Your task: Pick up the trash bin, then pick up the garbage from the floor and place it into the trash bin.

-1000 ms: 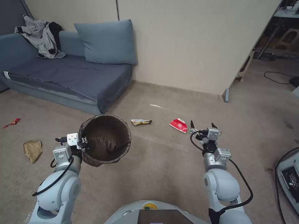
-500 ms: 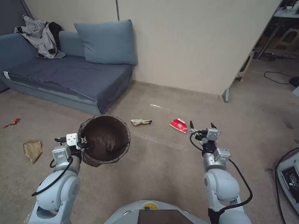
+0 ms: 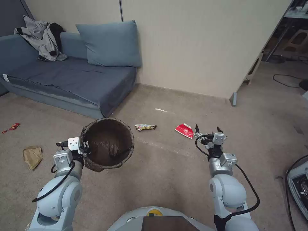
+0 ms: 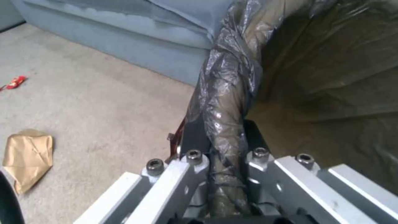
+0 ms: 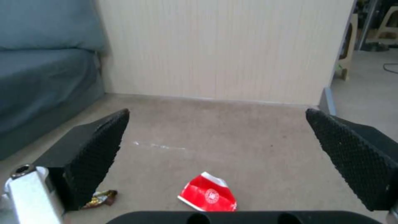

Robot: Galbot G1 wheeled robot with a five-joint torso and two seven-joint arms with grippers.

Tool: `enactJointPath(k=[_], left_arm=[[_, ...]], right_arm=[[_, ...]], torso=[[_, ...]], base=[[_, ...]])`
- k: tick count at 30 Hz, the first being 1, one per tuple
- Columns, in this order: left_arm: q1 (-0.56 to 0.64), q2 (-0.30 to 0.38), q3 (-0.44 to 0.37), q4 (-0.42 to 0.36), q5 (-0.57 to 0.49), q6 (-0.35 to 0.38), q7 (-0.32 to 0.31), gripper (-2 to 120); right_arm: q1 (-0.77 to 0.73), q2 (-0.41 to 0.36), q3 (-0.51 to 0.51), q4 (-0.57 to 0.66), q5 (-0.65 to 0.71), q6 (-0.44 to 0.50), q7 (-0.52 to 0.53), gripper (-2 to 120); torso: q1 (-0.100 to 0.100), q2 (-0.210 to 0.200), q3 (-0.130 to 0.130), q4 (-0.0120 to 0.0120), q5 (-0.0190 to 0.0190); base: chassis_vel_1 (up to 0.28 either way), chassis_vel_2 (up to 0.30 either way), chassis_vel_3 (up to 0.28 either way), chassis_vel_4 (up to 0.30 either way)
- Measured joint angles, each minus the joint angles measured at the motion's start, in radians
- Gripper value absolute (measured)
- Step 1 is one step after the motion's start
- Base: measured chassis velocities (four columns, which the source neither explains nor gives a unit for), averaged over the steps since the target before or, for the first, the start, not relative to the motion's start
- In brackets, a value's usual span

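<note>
Two arms reach forward from the robot's body over a beige carpet. On the near left, the left gripper is pinched on the near-left rim of the trash bin, its fingers clamping the dark bag folded over the edge, one outside and one inside the rim. The bin is held off the floor with its open mouth tilted toward the head camera, and only wrinkled bag lining can be made out within. On the near right, the right gripper hangs above the carpet with its fingers spread wide and nothing between them.

Left of the bin, a crumpled brown paper bag lies flat on the floor, and farther left a small red wrapper lies near the edge of the head view. Just beyond the right gripper, slightly to its left, a red-and-white packet lies on the carpet. Between that packet and the bin, a little farther off, is a yellowish wrapper.

Farther back on the left stands a blue-grey sofa with a cushion against the wall and a grey jacket draped at its far left end.
</note>
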Motion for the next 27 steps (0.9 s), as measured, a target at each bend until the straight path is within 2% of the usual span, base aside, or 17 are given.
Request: enactJointPath(k=[12, 27], left_arm=[[0.002, 0.000, 0.006, -0.002, -0.002, 0.000, 0.000, 5], [0.002, 0.003, 0.011, -0.006, -0.008, 0.001, 0.001, 5]], right_arm=[[0.001, 0.000, -0.004, -0.003, -0.001, 0.001, -0.002, 100], [0.003, 0.001, -0.006, -0.006, -0.001, 0.002, -0.004, 100]], torso=[[0.000, 0.000, 0.000, 0.0000, 0.0000], [0.000, 0.000, 0.000, -0.0002, 0.0000]], base=[[-0.019, 0.023, 0.025, -0.024], [-0.081, 0.056, 0.068, -0.066]])
